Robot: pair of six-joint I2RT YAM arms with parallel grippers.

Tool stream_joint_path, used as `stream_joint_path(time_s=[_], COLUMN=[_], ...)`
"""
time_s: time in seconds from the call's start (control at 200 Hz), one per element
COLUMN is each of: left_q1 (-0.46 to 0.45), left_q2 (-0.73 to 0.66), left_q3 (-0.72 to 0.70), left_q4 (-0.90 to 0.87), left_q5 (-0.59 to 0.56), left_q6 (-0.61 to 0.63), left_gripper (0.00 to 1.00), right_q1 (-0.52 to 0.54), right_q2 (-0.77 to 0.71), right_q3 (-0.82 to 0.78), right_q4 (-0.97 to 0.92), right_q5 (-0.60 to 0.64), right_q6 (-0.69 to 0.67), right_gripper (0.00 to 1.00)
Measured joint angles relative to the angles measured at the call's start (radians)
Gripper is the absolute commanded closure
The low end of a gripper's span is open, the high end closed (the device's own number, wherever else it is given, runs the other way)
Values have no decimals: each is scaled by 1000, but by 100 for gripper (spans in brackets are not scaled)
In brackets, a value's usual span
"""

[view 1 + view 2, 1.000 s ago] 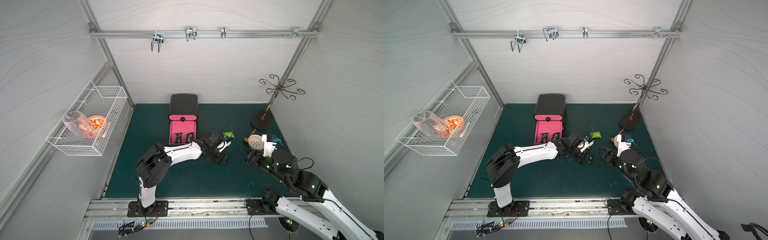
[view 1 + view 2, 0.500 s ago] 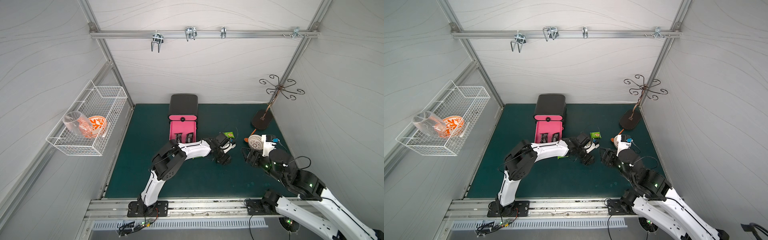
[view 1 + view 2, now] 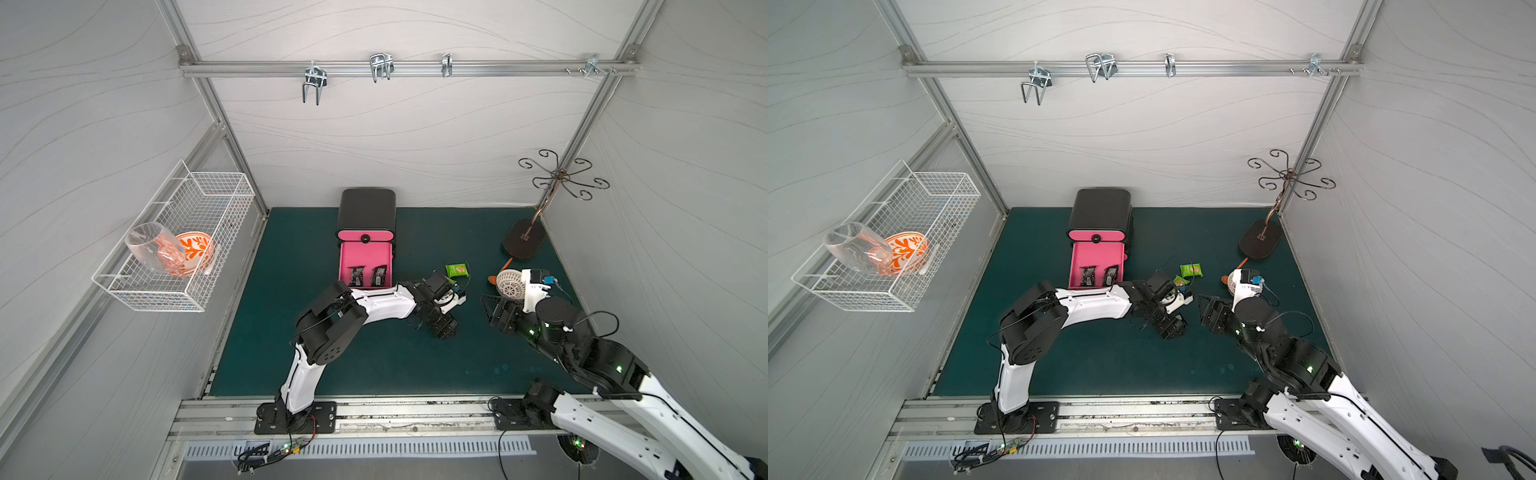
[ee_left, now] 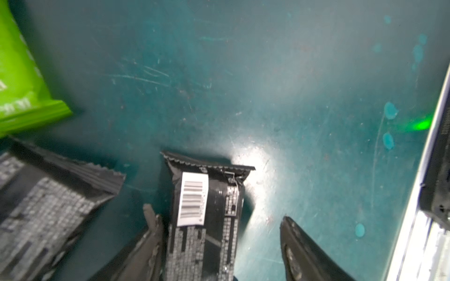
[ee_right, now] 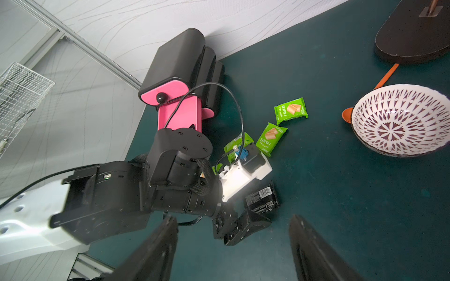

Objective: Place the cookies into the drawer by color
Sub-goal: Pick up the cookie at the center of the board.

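Since a second ago the left arm's elbow has swung rightward and the left gripper [image 3: 444,329] has edged toward the front edge of the tabletop [image 3: 374,365]; the right arm is practically unchanged. Left wall: one wire basket [image 3: 224,195] holding one glass [image 3: 153,247] and one orange-patterned dish [image 3: 195,253]. Rear edge, left of centre: one drawer cabinet [image 3: 366,210] with its top drawer closed. The open drawer [image 3: 345,257] beneath is pulled forward and contains two black cookie packets [image 3: 356,276] [image 3: 379,276] side by side. Near the centre the left gripper sits low over the surface with its jaws spread. In the left wrist view one loose black packet [image 4: 214,206] lies lengthwise between the fingers [image 4: 152,219], one finger just beside its edge and the other well clear; nothing is pinched. A second loose black packet [image 4: 48,206] lies next to it. Green packets, right wrist view, between cabinet and bowl: four counted [image 5: 291,111] [image 5: 271,137] [image 5: 248,139], the last mostly hidden behind the left wrist. Right of centre, the right gripper [image 3: 494,313] faces the left one, jaws spread, holding and touching nothing. Toward the right edge: one white patterned bowl [image 5: 399,121], with one orange spoon [image 5: 387,75] poking out beside it. Rear right corner: one hook stand [image 3: 524,240].
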Motion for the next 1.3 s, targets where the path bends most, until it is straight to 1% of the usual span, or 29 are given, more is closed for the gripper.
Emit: stream_joint_path(time_s=[0.14, 0.235, 0.31, 0.35, 0.415, 0.45, 0.51, 0.54, 0.76, 0.955, 1.07, 1.185, 1.3], left_q1=[-30, -64, -98, -110, -120, -123, -131, -134, -133, -94, -42, 30, 101], left_q2=[6, 27, 41, 43, 43, 43, 43, 42, 3, -112, -231, -350, -409], left_q3=[10, 51, 71, 71, 72, 72, 71, 70, 11, -76, -97, -101, -101], left_q4=[-10, -56, -81, -85, -86, -85, -85, -84, -43, -90, -92, -73, -47], left_q5=[-95, -198, -299, -332, -365, -374, -398, -409, -414, -425, -439, -463, -490], left_q6=[-10, -12, -15, -19, -28, -31, -41, -42, -97, -156, -184, -200, -201], left_gripper=[35, 39, 44, 47, 53, 59, 67, 69, 72, 72, 71, 71, 71], right_q1=[0, 0, 0, 0, 0, 0, 0, 0, 0, 0, 0, 0, 0], right_q2=[18, 22, 20, 16, 5, -4, -13, -13, 8, -6, -22, -23, -22], right_q3=[-3, -3, -3, -3, -9, -15, -27, -30, -33, -33, -33, -33, -33], right_q4=[6, 8, 8, 8, 8, 8, 9, 9, 11, 11, 11, 11, 11], right_q5=[-3, -5, -5, -4, -2, -1, 0, 0, -1, 0, 3, 3, 3], right_q6=[6, 7, 8, 10, 14, 15, 17, 18, 18, 18, 18, 22, 25], right_gripper=[24, 24, 24, 24, 24, 24, 24, 24, 24, 24, 24, 24, 24])
